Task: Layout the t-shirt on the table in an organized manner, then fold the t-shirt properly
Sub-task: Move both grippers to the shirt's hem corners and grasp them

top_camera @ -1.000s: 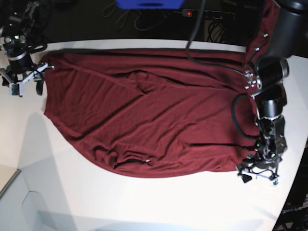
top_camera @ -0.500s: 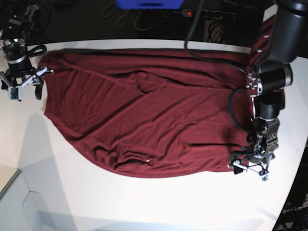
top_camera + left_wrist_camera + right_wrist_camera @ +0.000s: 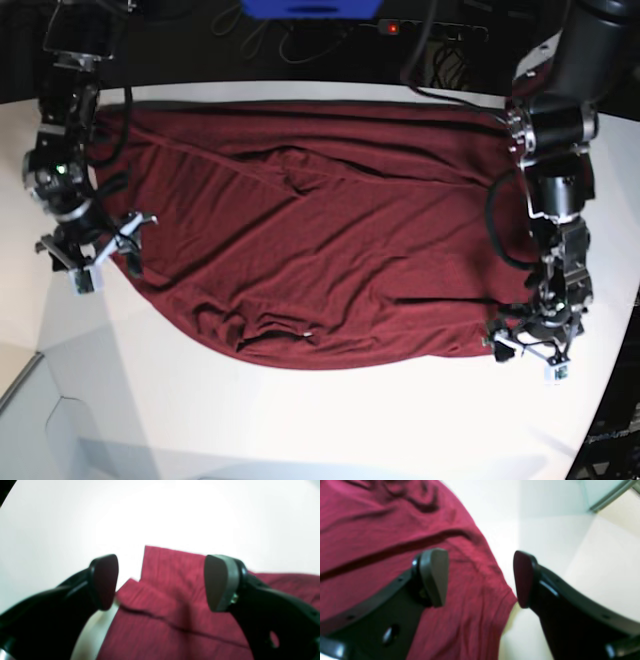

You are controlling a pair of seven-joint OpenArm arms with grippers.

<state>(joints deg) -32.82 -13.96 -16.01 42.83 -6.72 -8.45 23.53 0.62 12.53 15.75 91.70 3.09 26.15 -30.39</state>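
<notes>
Spread across the table [image 3: 300, 420]: the t-shirt [image 3: 320, 230], maroon, roughly flat but creased, with wrinkles bunched along the near hem and a diagonal ridge through the middle. Left gripper [image 3: 528, 350] poised over the near corner of the garment on the base view's right, jaws wide apart and grasping nothing; corner and a seam line lying between the pads in the left wrist view. Right gripper [image 3: 97, 252] released likewise, straddling the opposite edge, one pad over fabric and one over bare table.

Judged step: seizing both ends to pull the cloth taut. Best done by lowering squarely onto the edge, pinching every layer at the corner rather than the top ply alone, then drawing outward evenly from both sides to clear the creases.

Not resolved: number of layers under either gripper, position of sleeves and neckline, contact between pads and cloth; both wrist views blurred, far edge partly masked by arms and cables
</notes>
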